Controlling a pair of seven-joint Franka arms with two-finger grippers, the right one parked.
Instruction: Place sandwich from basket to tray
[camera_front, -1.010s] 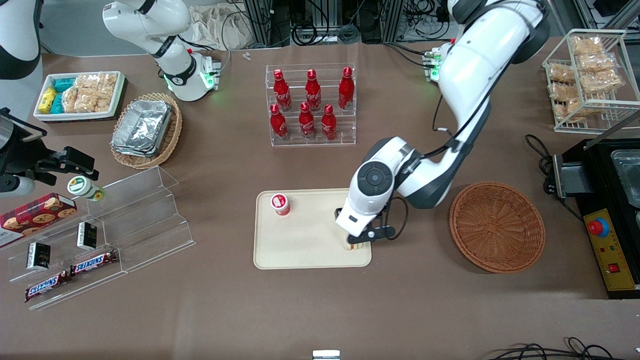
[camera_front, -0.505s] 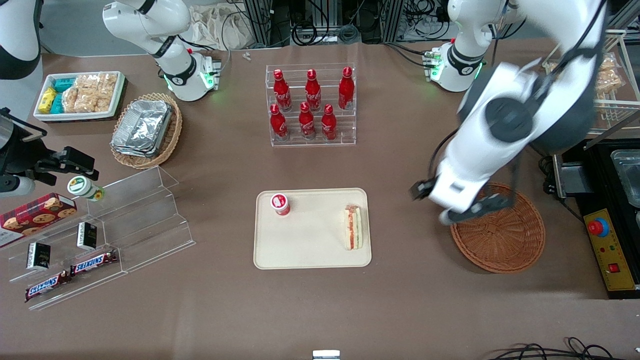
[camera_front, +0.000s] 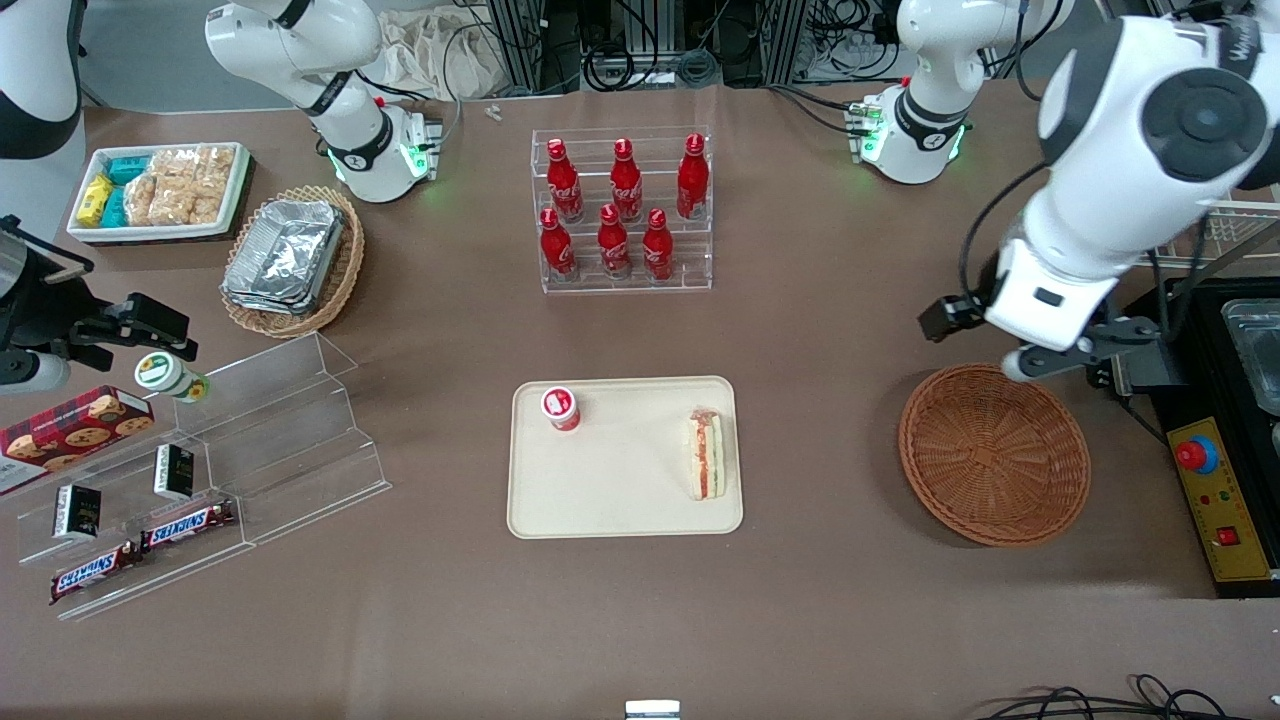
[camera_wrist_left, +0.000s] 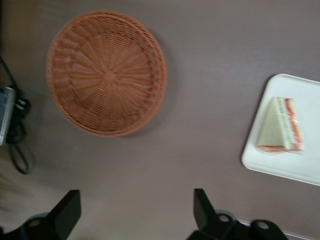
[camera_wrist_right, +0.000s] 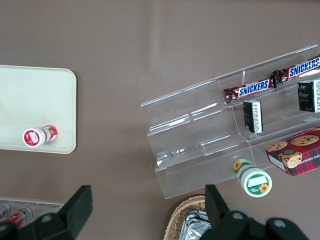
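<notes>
The sandwich (camera_front: 706, 455) lies on the tray (camera_front: 610, 500), near the edge closest to the basket (camera_front: 994, 453), its long axis running toward the front camera. The gripper (camera_front: 1065, 352) hangs with fingers apart and empty, high above the basket's farther rim, well apart from the sandwich. Judged from this, the placing looks done.

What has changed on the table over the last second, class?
The tool let go of the sandwich on the tray, rose and swung away to above the empty basket's rim, fingers open. The sandwich, tray, basket and small red-capped cup stayed put.
</notes>
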